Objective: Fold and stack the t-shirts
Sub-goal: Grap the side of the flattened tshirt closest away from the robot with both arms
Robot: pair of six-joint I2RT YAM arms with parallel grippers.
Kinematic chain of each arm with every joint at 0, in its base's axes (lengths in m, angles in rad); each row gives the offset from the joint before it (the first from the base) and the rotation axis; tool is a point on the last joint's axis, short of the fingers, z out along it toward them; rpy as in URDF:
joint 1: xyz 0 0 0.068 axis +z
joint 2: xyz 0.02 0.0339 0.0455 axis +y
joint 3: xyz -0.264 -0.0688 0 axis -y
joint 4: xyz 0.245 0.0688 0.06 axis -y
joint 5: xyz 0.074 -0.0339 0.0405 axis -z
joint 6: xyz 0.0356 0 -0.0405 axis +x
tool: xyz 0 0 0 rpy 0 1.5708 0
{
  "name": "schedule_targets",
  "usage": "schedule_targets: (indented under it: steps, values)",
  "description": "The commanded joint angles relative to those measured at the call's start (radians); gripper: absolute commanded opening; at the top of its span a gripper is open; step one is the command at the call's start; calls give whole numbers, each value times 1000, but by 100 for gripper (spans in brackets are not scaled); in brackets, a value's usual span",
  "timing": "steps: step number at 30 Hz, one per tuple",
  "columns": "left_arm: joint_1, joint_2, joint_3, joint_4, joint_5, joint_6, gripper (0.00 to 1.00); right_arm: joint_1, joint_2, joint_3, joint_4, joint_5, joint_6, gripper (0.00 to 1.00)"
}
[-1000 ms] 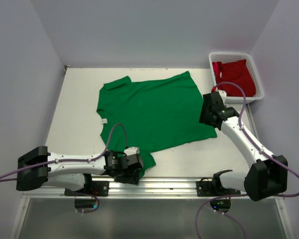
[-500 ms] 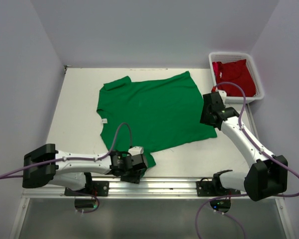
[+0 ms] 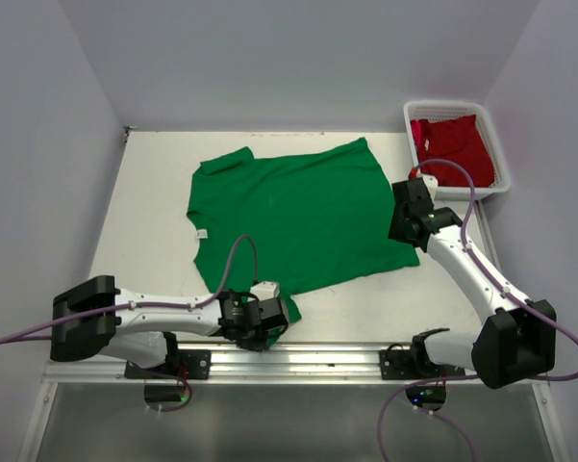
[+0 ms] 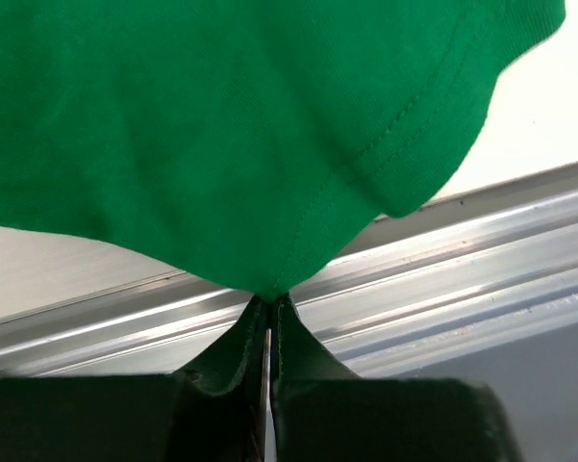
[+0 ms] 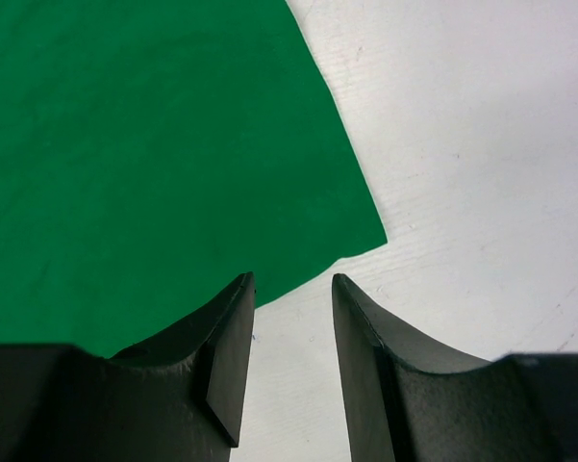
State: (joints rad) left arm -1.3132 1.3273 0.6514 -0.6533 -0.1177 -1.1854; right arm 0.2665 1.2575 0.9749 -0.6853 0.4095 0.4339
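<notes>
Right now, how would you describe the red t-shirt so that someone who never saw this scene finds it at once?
Start at the white table, then go to its far right corner, where a white mesh basket stands. The red t-shirt lies bunched inside it, while the green t-shirt is spread flat on the open table.

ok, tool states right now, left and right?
Left tool: closed, pinching the edge of the green t-shirt.
Right tool: open, holding nothing, at that shirt's corner.
</notes>
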Motion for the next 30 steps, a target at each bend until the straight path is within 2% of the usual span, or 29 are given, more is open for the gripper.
schedule_targets:
  steps: [1,7,14,16,22,26,30]
  values:
    - [-17,-7,68,-57,-111,-17,0,2,2,-5,15,25,12,42]
    - [-54,-40,218,-232,-252,-42,0,4,14,-10,6,48,28,42]
    - [-28,-42,278,-370,-427,-22,0,4,60,-22,-14,103,77,53]
    - [-5,-43,264,-376,-482,-10,0,2,79,-27,-14,117,101,58]
    - [155,-65,274,-290,-562,124,0,2,94,-57,-5,178,175,63]
    - [219,-59,320,-270,-603,216,0,-3,105,-88,27,196,239,62]
    - [261,-73,330,-261,-622,260,0,-55,131,-126,73,146,316,57]
